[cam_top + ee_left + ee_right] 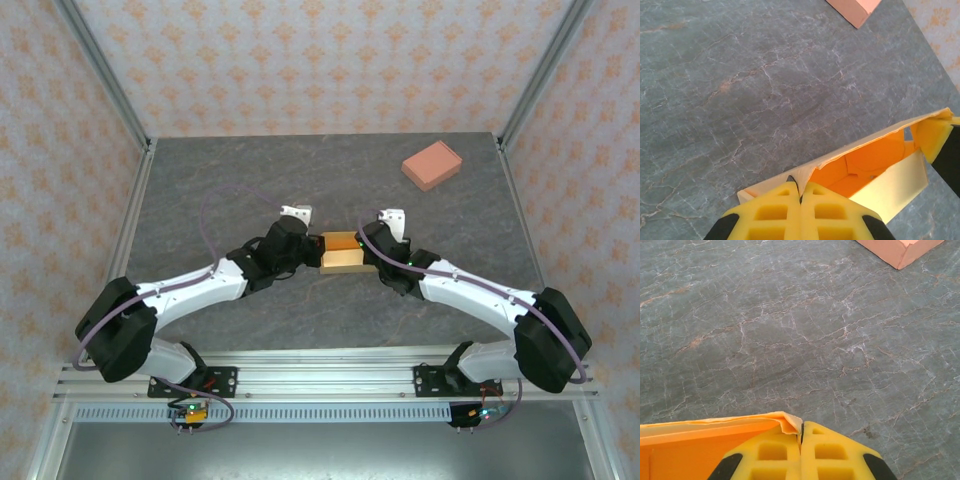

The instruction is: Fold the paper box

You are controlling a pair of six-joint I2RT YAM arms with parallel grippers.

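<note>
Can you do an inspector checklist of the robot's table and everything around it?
Surface: grey marbled table.
Job's things: paper box, orange inside, cream outside, open on top, between the two grippers.
Clutter: pink box, closed, back right, apart from the arms.
Grippers: left gripper shut on the paper box's edge; right gripper shut on its opposite corner.
Cables: purple cables loop along both arms, off the box.
Surroundings: patterned walls, metal frame posts.

the left gripper [800, 192] jaws pinch the paper box [890, 187] rim above the grey table [740, 100].
</note>
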